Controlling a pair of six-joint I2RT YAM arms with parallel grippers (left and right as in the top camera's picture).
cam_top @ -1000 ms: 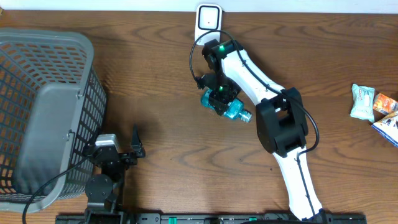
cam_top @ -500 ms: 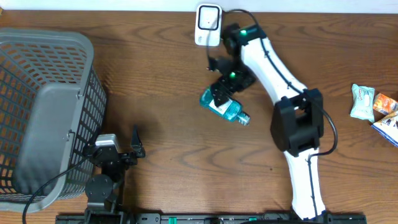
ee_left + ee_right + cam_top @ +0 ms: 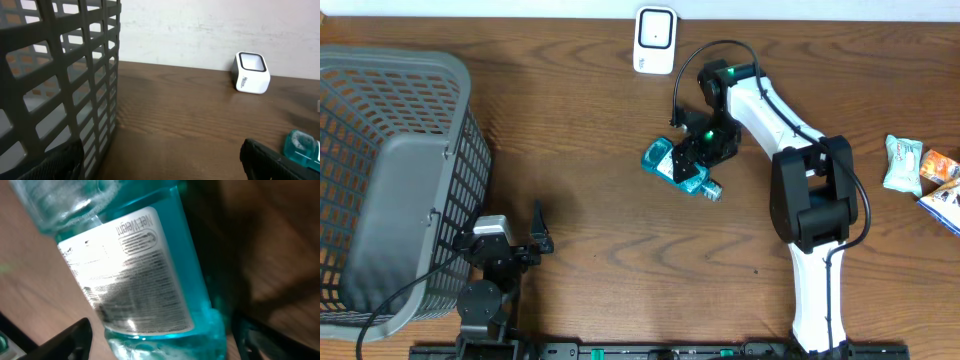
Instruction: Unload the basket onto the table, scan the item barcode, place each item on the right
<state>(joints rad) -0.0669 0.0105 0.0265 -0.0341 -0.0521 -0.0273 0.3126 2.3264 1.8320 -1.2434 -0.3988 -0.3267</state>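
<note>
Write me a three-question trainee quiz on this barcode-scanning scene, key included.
1. Short answer: which arm's gripper is over the clear plastic bottle of teal liquid?
2. True or false: that bottle stands upright.
3. Multiple choice: the white box-shaped scanner sits at the brown wooden table's A) far edge, B) near edge, C) right edge.
Key: 1 the right arm's; 2 false, it lies on its side; 3 A.

Teal bottle (image 3: 658, 160), white label (image 3: 135, 275); grey lattice basket (image 3: 390, 60); edge packet (image 3: 940, 165) perhaps orange
</note>
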